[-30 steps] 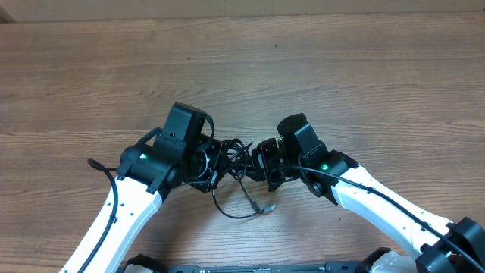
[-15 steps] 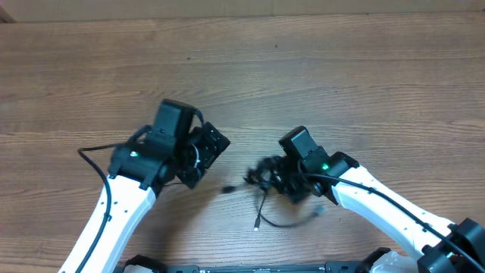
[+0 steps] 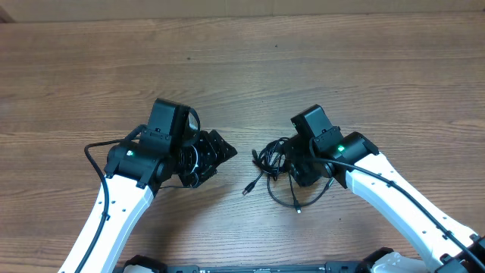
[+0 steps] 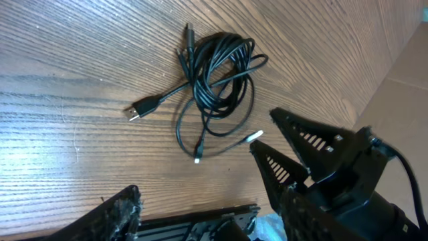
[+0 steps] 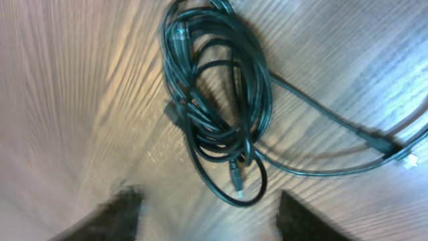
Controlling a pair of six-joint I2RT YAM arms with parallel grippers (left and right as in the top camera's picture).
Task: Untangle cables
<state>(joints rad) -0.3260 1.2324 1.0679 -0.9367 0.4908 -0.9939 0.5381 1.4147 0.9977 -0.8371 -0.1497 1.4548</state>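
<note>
The cables (image 3: 273, 161) lie on the wooden table as one tangled black bundle, with loose plug ends (image 3: 248, 189) trailing toward the front. In the left wrist view the cables (image 4: 217, 73) rest well ahead of my left gripper (image 4: 207, 221), which is open and empty. In the overhead view my left gripper (image 3: 221, 158) stands apart from the bundle, to its left. My right gripper (image 3: 297, 168) hovers at the bundle's right side. In the right wrist view the cables (image 5: 214, 100) sit just ahead of my right gripper (image 5: 207, 217), which is open with nothing between its fingers.
The right gripper's fingers (image 4: 301, 134) show in the left wrist view, beside a white-tipped plug (image 4: 254, 136). A silver USB plug (image 4: 134, 110) points left from the bundle. A thicker black wire (image 3: 95, 155) loops off the left arm.
Both grippers have opened and let go of the bundle. My left arm stayed about where it was. The bundle shifted right with the right gripper and now lies loose on the table.
</note>
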